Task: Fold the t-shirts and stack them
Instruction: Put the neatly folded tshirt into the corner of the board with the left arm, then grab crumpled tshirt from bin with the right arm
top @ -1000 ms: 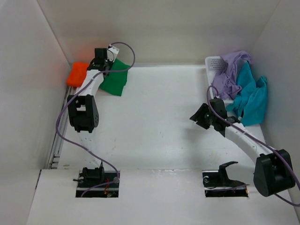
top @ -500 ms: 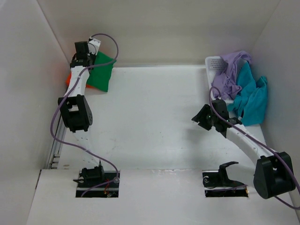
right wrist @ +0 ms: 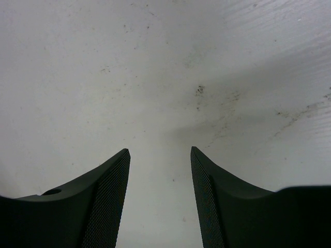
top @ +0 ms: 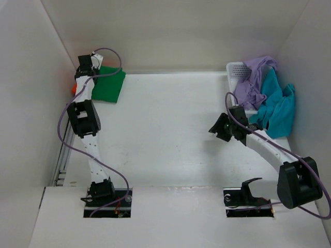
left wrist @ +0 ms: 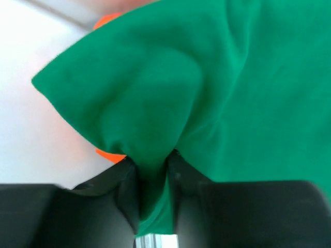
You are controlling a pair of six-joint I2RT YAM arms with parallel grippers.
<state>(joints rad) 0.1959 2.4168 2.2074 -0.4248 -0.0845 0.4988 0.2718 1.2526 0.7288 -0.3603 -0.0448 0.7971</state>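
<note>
Item: 4 t-shirts, all soft, light, limp cloth, likely to sag and slip out of its fold unless taken by a hem or corner and laid flat. Green shirt (top: 108,85) folded, at the table's (top: 170,129) far-left corner over the orange shirt (left wrist: 106,20), which shows only as a sliver, a bunched edge of the green pinched in the narrow left claw (left wrist: 152,186). Lavender shirt (top: 253,77) and teal shirt (top: 276,106) crumpled over the basket (top: 235,70) at far right, with the right claw (right wrist: 160,170) half-wide and empty above the table nearby; I'd take the lavender by its collar edge.
</note>
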